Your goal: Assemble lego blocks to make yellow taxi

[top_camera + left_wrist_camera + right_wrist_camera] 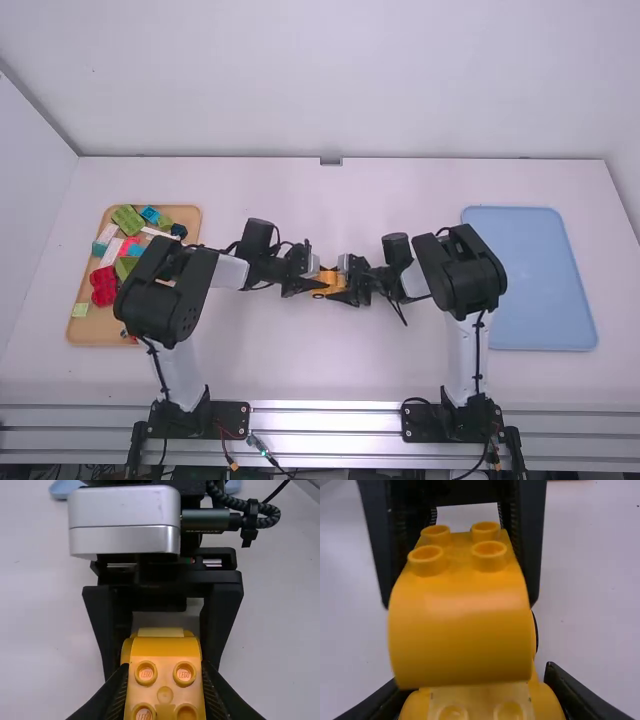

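Top block: the yellow, curved plastic block with round bumps [165,647] is being pinched at both sides by the left gripper [165,680]; its fingers are being spread just to the block's width, likely so the bumps are being left free.
Bottom part: the yellow plastic taxi bottom [415,707] is being hugged at its sides by the right gripper [472,685], its fingers being set wider, likely so that no tipping is being caused by a push.
Place: both yellow pieces are being held between the two arms, mid-table; whether they are being fully joined cannot be told.
Wooden tray: loose coloured blocks [104,285] are being held in the tan wooden tray [85,336], likely so that none are being bumped.
Blue tray: the flat blue plastic tray [535,290] is being set beside the right arm.
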{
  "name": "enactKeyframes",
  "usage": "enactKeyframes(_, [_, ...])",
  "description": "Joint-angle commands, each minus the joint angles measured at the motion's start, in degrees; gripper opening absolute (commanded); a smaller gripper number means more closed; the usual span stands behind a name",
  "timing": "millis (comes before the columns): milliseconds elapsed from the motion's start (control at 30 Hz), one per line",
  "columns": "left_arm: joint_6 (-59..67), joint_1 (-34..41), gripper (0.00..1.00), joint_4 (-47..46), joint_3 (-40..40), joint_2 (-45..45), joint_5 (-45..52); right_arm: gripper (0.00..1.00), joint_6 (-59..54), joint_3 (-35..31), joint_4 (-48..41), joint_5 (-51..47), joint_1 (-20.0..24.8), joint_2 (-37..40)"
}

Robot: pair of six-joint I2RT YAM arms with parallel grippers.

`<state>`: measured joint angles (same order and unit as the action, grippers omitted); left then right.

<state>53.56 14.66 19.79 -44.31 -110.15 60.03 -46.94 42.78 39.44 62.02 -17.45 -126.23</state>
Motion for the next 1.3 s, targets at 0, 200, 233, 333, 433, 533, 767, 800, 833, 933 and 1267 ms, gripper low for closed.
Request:
enactKeyframes(0, [-0.22, 1.55, 0.02, 0.17, -0.68, -0.61, -0.66, 0.43, 0.02, 0.33, -0.48, -0.09, -0.24, -0.96])
enactKeyframes(200, [-0.26, 2.49, 0.02, -0.31, -0.68, -0.61, -4.7, 0.43, 0.02, 0.33, -0.48, -0.11, -0.22, -0.96])
enactKeyframes(233, [-0.24, 2.36, 0.02, -0.44, -0.68, -0.61, -4.59, 0.43, 0.04, 0.33, -0.48, -0.11, -0.22, -0.96])
enactKeyframes(333, [-1.42, 1.79, 0.02, -0.15, -0.63, -0.61, -5.73, 0.43, 0.22, 0.33, -0.52, 0.11, -0.24, -0.96])
enactKeyframes(433, [-3.02, 2.01, 0.02, 0.7, -0.63, -0.61, -5.99, 0.43, 0.24, 0.33, -0.52, 0.11, -0.22, -0.96])
enactKeyframes(533, [-2.84, 2.12, 0.02, 0.5, -0.63, -0.74, -6.1, 0.43, 0.2, 0.33, -0.5, 0.13, -0.22, -0.96])
enactKeyframes(767, [-7.28, 2.03, 0.02, 5.49, -0.98, -4.61, -3.32, 0.43, 0.44, 0.33, -0.52, 0.11, -0.22, -0.96])
enactKeyframes(800, [-7.23, 2.12, 0.02, 5.16, -1.05, -4.61, -2.8, 0.43, 0.46, 0.33, -0.57, 0.11, -0.2, -0.96])
enactKeyframes(833, [-6.93, 2.21, 0.02, 4.96, -1.14, -4.61, -2.78, 0.43, 0.42, 0.33, -0.7, 0.13, -0.17, -0.96])
enactKeyframes(933, [-5.88, 2.21, 0.02, 4.72, -1.16, -4.61, -4.17, 0.43, 0.44, 0.33, -0.68, 0.09, -0.17, -0.96])
enactKeyframes(1267, [-4.11, 2.32, 0.02, -0.24, -1.09, -4.61, -6.05, 0.43, 0.42, 0.33, -0.63, 0.11, -0.17, -0.96])
